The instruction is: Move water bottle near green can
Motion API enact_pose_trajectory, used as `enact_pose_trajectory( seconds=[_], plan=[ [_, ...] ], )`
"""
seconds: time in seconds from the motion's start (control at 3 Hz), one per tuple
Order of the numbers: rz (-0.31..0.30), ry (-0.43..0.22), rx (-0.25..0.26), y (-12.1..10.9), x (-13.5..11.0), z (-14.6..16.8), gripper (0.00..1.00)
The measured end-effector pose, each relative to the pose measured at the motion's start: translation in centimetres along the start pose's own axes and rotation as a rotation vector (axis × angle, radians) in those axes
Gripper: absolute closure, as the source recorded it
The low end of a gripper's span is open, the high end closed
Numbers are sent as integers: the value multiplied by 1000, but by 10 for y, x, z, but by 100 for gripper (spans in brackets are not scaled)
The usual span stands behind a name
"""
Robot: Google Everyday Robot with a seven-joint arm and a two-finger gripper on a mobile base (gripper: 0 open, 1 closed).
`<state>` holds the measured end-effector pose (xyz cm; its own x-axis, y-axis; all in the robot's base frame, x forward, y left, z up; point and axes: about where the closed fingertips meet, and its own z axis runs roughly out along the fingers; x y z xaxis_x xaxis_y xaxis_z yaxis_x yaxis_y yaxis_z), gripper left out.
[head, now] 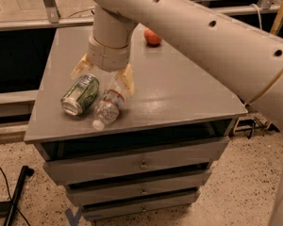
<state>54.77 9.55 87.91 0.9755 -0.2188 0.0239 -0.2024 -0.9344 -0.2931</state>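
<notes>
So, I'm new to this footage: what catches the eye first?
The big white arm reaching in from the right, its tool open just above the left front of the grey cabinet top. Beneath it the water bottle and green can lie on their sides, side by side. A small orange-red round object sits at the back.
</notes>
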Motion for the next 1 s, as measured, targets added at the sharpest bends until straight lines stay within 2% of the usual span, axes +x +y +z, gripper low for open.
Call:
enact_pose_trajectory(
  seconds=[0.33, 0.67, 1.0],
  plan=[
    [0, 0, 0, 0, 0, 0, 0],
    [-12, -17, 35, -5, 0, -7, 0],
    [-11, -10, 79, -11, 8, -27, 0]
  ],
)
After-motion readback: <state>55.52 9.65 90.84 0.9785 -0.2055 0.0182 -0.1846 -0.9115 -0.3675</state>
